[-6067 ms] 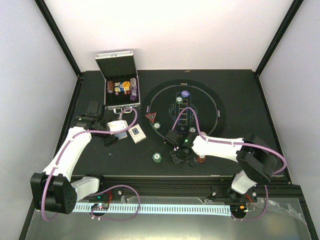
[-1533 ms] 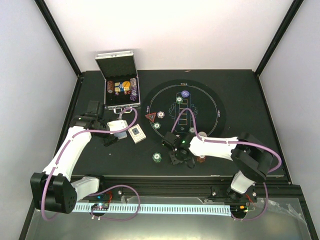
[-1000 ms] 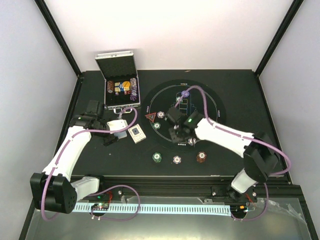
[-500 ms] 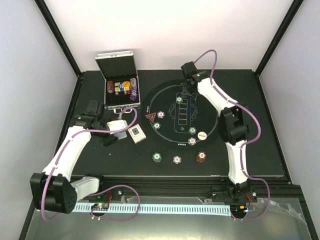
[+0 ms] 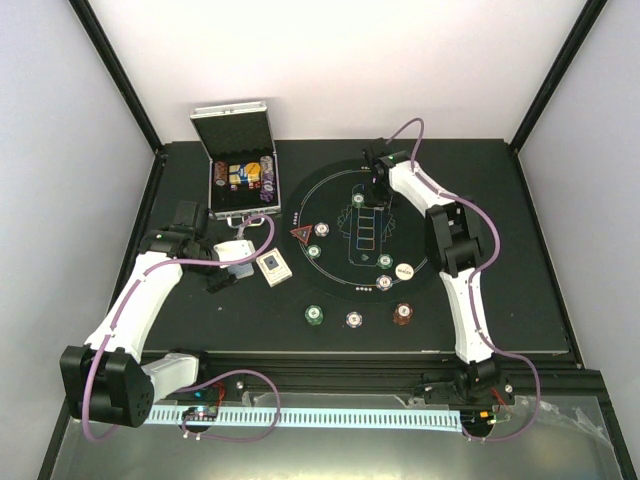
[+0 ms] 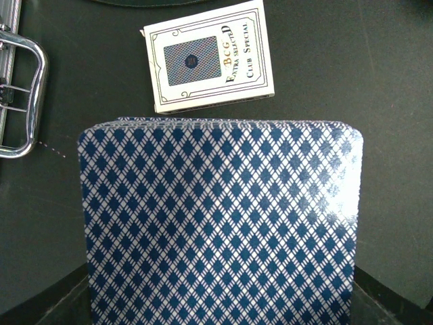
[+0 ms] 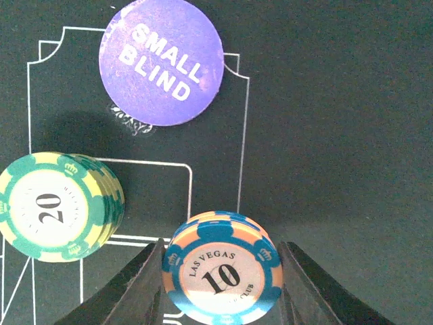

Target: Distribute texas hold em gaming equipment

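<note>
Blue chips [image 7: 222,277] newly within right gripper [image 7: 223,252].

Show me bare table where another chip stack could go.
Free: the table right of the mat, and the near-left patch between left arm and green chip. Crowded: between case and mat, with card box and left gripper holding cards.

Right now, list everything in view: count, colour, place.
case: one, silver, open, far left
mat: one, black, centre
card box: one, white, left of mat
triangle token: one, red, mat's left edge
small blind button: one, purple, far mat
white button: one, near mat
20 chips: one stack, green, beside small blind button
10 chips: one stack, blue
other mat chips: four, green or pale
table chips: three, green, white, brown-red
card deck: one, blue-checked
left gripper: holding card deck
right gripper: around 10 chips
</note>
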